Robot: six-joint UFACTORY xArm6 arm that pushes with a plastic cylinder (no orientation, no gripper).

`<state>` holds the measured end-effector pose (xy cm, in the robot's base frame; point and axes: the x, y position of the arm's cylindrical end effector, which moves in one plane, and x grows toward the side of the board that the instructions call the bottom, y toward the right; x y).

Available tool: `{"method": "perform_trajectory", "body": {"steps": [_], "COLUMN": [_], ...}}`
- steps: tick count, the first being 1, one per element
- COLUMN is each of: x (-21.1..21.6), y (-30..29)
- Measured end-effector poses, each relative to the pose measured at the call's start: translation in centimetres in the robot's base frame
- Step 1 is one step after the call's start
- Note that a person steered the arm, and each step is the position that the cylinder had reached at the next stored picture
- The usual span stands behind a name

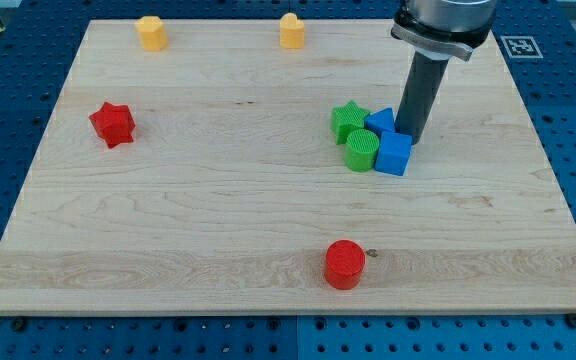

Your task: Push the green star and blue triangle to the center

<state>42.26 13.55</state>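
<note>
The green star (pixel 347 120) sits right of the board's middle. The blue triangle (pixel 381 122) lies right beside it, touching it on the view's right. A green cylinder (pixel 362 150) and a blue cube (pixel 394 154) sit just below them, all four in one tight cluster. My tip (pixel 413 138) stands at the cluster's right edge, against the blue triangle and just above the blue cube. The dark rod rises from there to the arm at the view's top right.
A red star (pixel 112 123) sits at the view's left. A red cylinder (pixel 345 264) sits near the bottom edge. Two yellow blocks (pixel 152 33) (pixel 291 31) sit along the top edge of the wooden board (pixel 168 220).
</note>
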Motion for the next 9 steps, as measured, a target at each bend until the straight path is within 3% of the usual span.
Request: {"method": "perform_trajectory", "body": {"steps": [9], "x": [-1.2], "y": [-2.7]}}
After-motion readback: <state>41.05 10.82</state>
